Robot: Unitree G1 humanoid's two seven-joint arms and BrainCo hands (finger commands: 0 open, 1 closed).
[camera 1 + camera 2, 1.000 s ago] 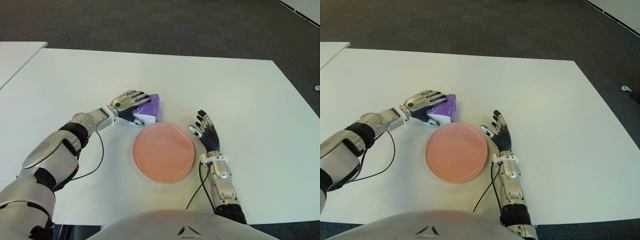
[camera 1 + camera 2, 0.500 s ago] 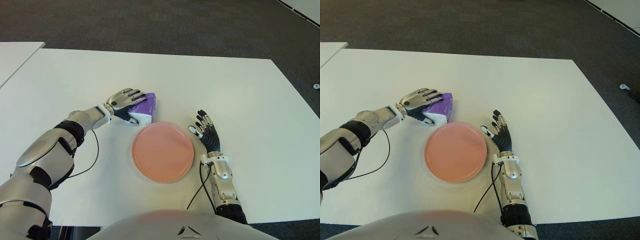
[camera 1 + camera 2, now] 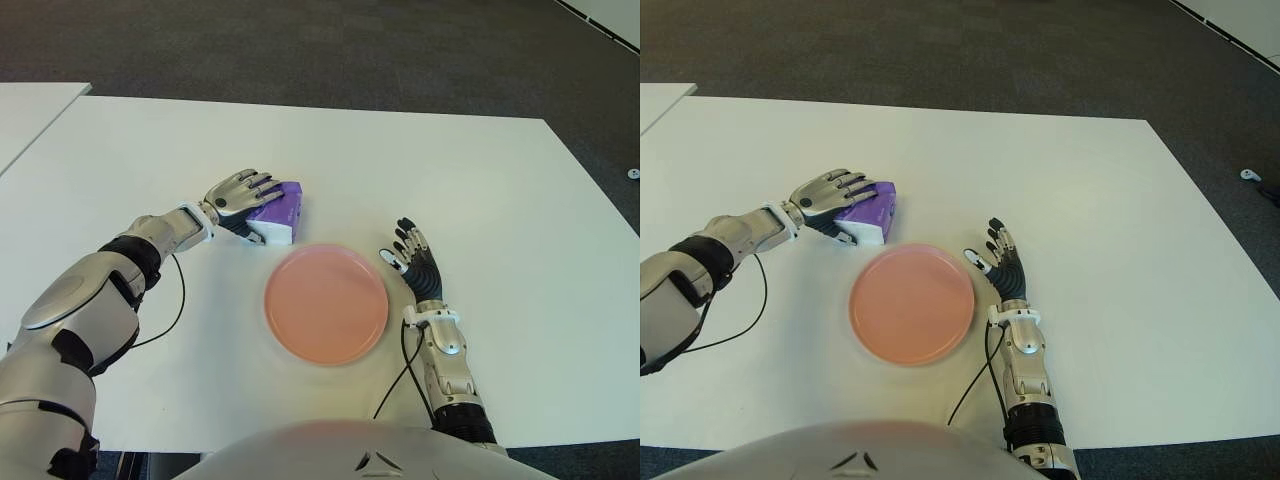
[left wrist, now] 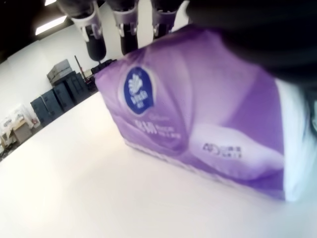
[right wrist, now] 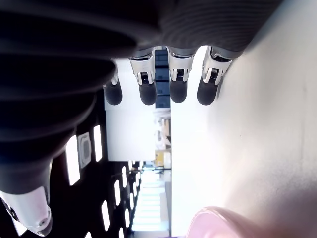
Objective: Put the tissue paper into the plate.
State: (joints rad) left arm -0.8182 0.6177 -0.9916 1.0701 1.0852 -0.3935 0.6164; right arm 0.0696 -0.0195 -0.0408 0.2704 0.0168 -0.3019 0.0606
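We should lift the tissue pack (image 3: pixel 277 208) clear of the table (image 3: pixel 480 190) before carrying it over the rim of the pink plate (image 3: pixel 326 303), which lies at five o'clock from it. Our left hand (image 3: pixel 236 192) is open against the pack, fingers draped over its top. Our right hand (image 3: pixel 415 264) shows at the plate's three o'clock, fingers spread, holding nothing.
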